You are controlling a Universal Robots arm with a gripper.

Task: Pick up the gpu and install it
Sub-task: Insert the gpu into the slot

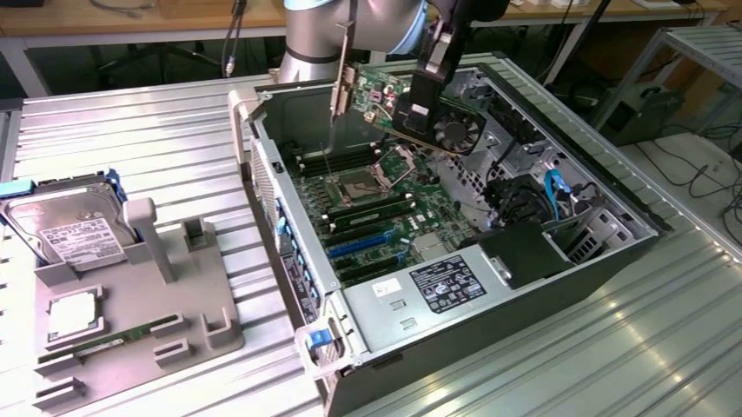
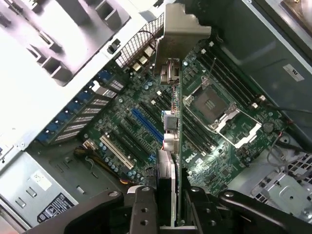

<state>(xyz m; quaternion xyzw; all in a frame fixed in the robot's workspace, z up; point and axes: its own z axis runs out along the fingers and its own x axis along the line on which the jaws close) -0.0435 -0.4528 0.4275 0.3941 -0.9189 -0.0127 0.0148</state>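
Observation:
My gripper (image 1: 420,109) is shut on the gpu (image 1: 388,95), a green card with a black fan and a long silver bracket (image 1: 343,78) at one end. It hangs in the air over the far part of the open computer case (image 1: 261,165). In the wrist view the gpu (image 2: 178,146) appears edge-on between my black fingers (image 2: 142,207), bracket (image 2: 181,34) pointing away, with my gripper (image 2: 170,209) clamped on its near end. Below it lies the motherboard (image 2: 229,165) with a blue expansion slot (image 2: 146,124) just beside the card's line. The card is well above the board.
A CPU socket (image 1: 354,184) and memory slots sit on the motherboard, with the power supply (image 1: 447,285) at the near end of the case. At the exterior view's left, a grey holder (image 1: 139,295) carries a hard drive (image 1: 69,228), a processor (image 1: 72,314) and a RAM stick (image 1: 116,339).

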